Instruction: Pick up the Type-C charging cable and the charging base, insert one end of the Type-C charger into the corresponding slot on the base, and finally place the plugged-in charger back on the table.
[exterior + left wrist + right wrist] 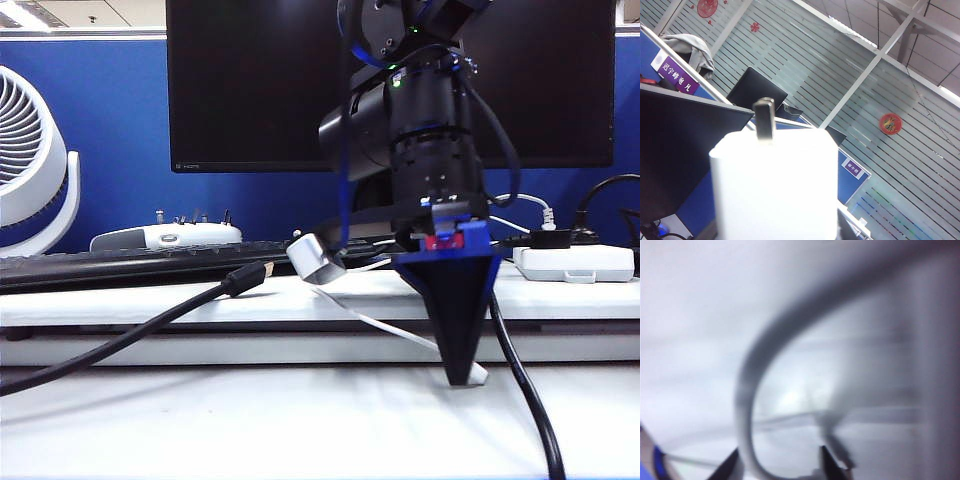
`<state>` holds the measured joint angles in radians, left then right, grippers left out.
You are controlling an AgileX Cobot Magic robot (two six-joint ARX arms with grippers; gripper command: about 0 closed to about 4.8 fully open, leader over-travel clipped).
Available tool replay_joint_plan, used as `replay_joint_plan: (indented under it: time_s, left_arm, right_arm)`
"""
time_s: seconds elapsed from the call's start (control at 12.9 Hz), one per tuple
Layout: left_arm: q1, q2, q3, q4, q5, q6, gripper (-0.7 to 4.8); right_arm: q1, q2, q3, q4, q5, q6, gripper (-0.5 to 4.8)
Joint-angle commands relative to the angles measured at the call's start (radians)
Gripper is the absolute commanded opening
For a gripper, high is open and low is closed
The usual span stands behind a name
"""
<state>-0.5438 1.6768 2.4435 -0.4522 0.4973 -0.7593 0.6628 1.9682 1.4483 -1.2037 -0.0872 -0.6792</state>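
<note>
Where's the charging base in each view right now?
Exterior: charging base not in view, held up out of frame by the left gripper.
Left wrist: fills the lower centre; left gripper's fingers unseen.
Right wrist: not in it.
Shared landmark: the black monitor.

A dark monitor [260,90] looms behind, a white fan [30,160] at far left, and what looks like a keyboard [120,265] beneath.

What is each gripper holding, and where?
Left gripper holds the base, grip point hidden. Right gripper is down at the cable on the table; hold unclear.
</note>
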Motion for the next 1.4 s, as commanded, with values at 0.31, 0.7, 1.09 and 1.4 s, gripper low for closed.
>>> replay_joint_plan:
  time_s: [0.31, 0.7, 1.09, 1.4]
  left_arm:
    - [0.000, -0.008, 0.006, 0.028, 0.016, 0.000, 0.79]
    - [0.000, -0.008, 0.006, 0.029, 0.016, 0.000, 0.79]
    - [0.000, -0.008, 0.006, 0.029, 0.017, 0.000, 0.79]
    - [0.000, -0.008, 0.006, 0.029, 0.016, 0.000, 0.79]
  right_arm:
    - [0.001, -0.002, 0.003, -0.010, -0.029, -0.003, 1.85]
    - [-0.005, -0.003, 0.003, 0.006, 0.059, -0.003, 3.42]
    - [-0.027, -0.007, 0.003, 0.008, 0.090, -0.005, 3.41]
    - [-0.028, -0.052, 0.003, 0.030, 0.084, -0.006, 3.48]
